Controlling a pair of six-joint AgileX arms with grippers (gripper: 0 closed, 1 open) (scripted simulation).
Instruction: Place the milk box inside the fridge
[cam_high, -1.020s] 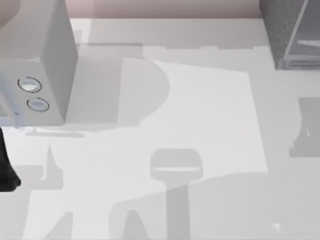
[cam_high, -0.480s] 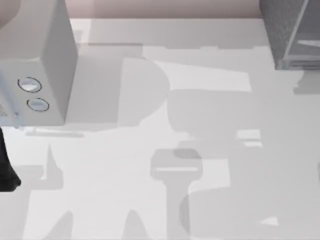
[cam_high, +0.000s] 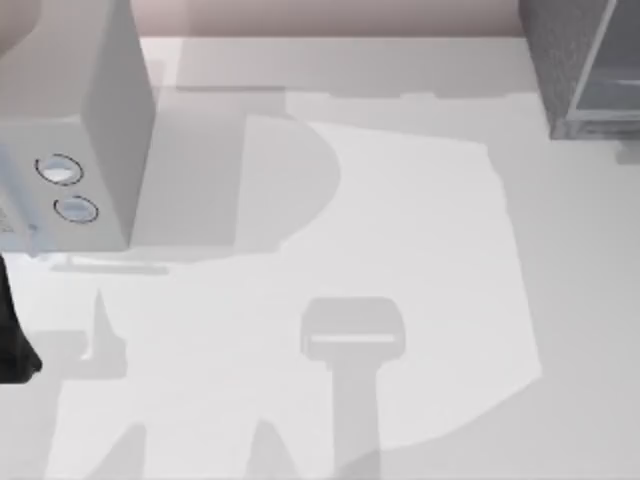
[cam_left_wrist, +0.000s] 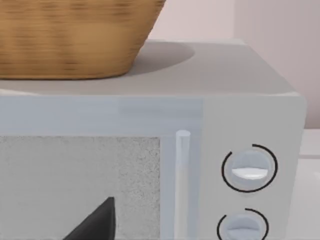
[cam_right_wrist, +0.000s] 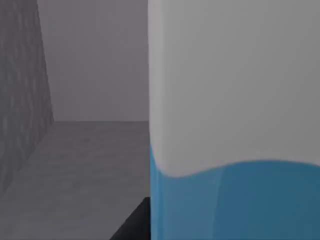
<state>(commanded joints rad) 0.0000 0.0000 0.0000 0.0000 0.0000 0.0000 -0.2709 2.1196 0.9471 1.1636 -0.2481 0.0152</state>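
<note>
Shadow of the right arm gone from mid-table since a moment ago, milk box (cam_right_wrist: 235, 120) now close inside fridge (cam_high: 585, 70) at upper right; grip state unclear.

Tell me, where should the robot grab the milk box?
Probably across two opposite flat sides of the milk box, near where white meets blue. It stands upright with straight faces, which suits a flat pinch. Come from the open front of the fridge, since a side wall and the back wall are closed.
</note>
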